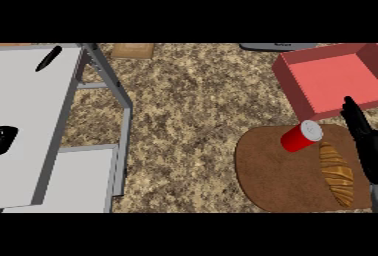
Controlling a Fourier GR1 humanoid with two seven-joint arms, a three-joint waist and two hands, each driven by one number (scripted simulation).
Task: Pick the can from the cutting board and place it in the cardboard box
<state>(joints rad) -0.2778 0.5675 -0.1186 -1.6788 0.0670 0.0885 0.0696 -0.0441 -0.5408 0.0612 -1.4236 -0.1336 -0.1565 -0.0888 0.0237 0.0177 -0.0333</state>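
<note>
Currently the can, red with a silver top, is on the cutting board, close to the board's far edge and just short of the box. Its top shows toward the upper right; whether it stands straight or leans cannot be told. A loaf of bread lies on the same board, nearer the right side, just beside the can.

The right hand comes in along the right edge with its fingers straight and pointing away from the robot. It holds nothing. It is near the can on the can's right, with a gap of board between them, and its fingertips overlap the near corner of the box.

The box is red, open at the top, and sits at the far right of the speckled counter.

A black shape shows at the left edge, over a white panel in a grey frame; the state of the left hand cannot be told.
</note>
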